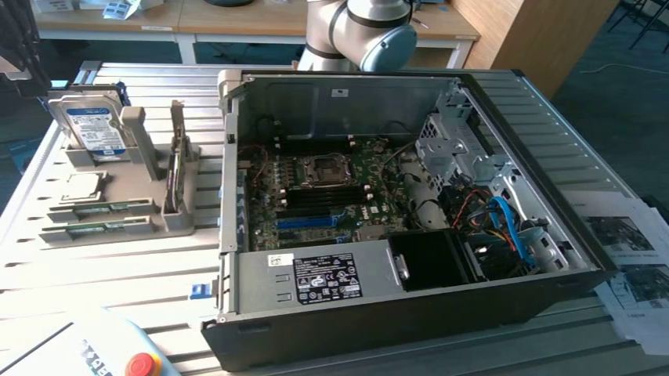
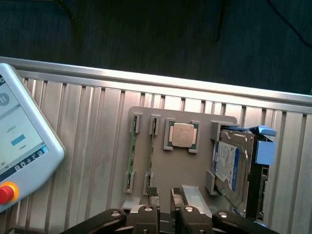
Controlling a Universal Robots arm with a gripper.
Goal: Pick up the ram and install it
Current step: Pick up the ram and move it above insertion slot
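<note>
Count first: two thin green ram sticks stand on edge in the grey plastic holder (image 2: 204,141), the outer ram stick (image 2: 130,156) and the inner ram stick (image 2: 150,156) side by side in their own slots, close but not touching. On the same holder sit one square silver processor chip (image 2: 183,135) in its pocket and one silver hard drive with a blue-white label (image 2: 228,165), which stands on edge at the end opposite the sticks. One black open computer case (image 1: 418,211) stands just beside the holder, and its blue slot strip (image 1: 309,222) shows on the board inside. One white teach pendant with a red button (image 2: 19,146) lies near the holder's ram end.

The grey robot arm (image 1: 366,31) rises behind the case. In the wrist view the black gripper (image 2: 165,192) hangs over the holder, looking down. Its fingertips (image 2: 152,191) stand a little apart with nothing between them (only grey holder shows through the gap).

A bare strip of the slatted metal table (image 2: 87,146) lies between pendant and holder. Beyond the holder the table's edge runs close by, with dark floor past it.
</note>
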